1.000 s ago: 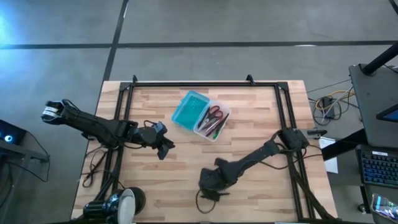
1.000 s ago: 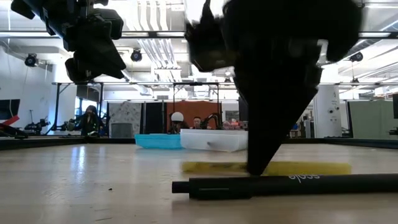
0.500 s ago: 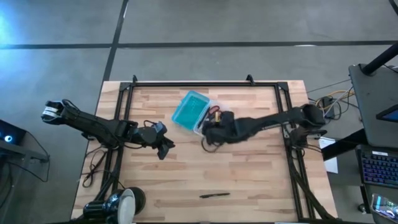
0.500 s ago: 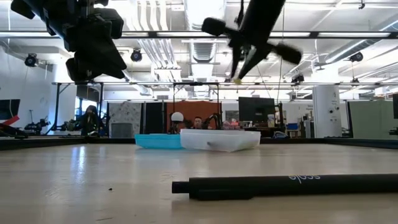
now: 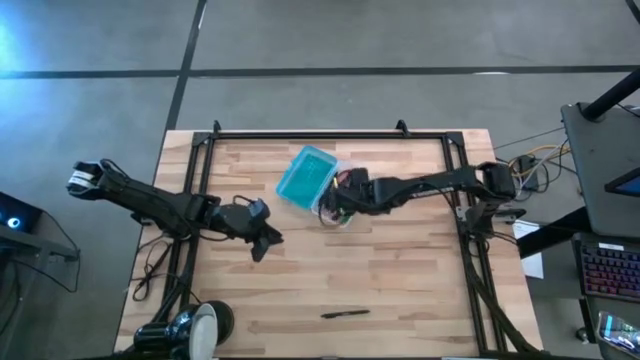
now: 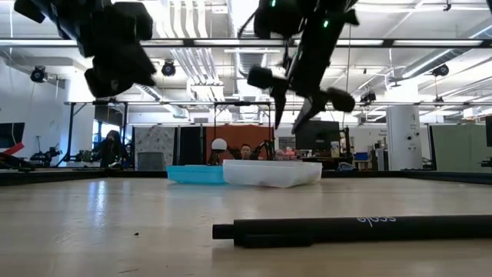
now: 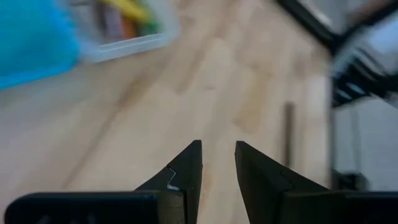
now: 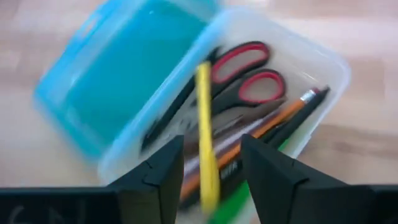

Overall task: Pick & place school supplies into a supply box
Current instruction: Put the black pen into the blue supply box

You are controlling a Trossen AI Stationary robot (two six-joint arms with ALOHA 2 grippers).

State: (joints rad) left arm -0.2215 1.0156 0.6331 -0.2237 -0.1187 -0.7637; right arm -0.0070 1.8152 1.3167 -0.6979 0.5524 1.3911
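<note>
The supply box stands open at the table's far middle, its teal half (image 5: 303, 175) beside its clear half (image 8: 329, 62). In the clear half lie red-handled scissors (image 8: 245, 78), an orange pencil (image 8: 273, 121) and other pens. My right gripper (image 8: 211, 168) hovers open over the clear half. A yellow pencil (image 8: 205, 137) shows in the gap between its fingers and touches neither; whether it rests on the contents I cannot tell. A black pen (image 5: 345, 314) lies flat near the table's near edge. My left gripper (image 5: 262, 240) hangs open above the table's left middle, with nothing in it.
A black frame rail (image 5: 320, 135) runs along the table's far edge, with side rails at left and right. A round dark-and-white object (image 5: 205, 325) sits at the near left corner. Bare wood lies between the box and the black pen (image 6: 354, 228).
My right gripper, shut on the yellow pencil on the table beside the black pen, has lifted it and carried it toward the far edge to the supply box. Over the clear half it has opened and let the pencil go. The black pen has stayed where it was.
</note>
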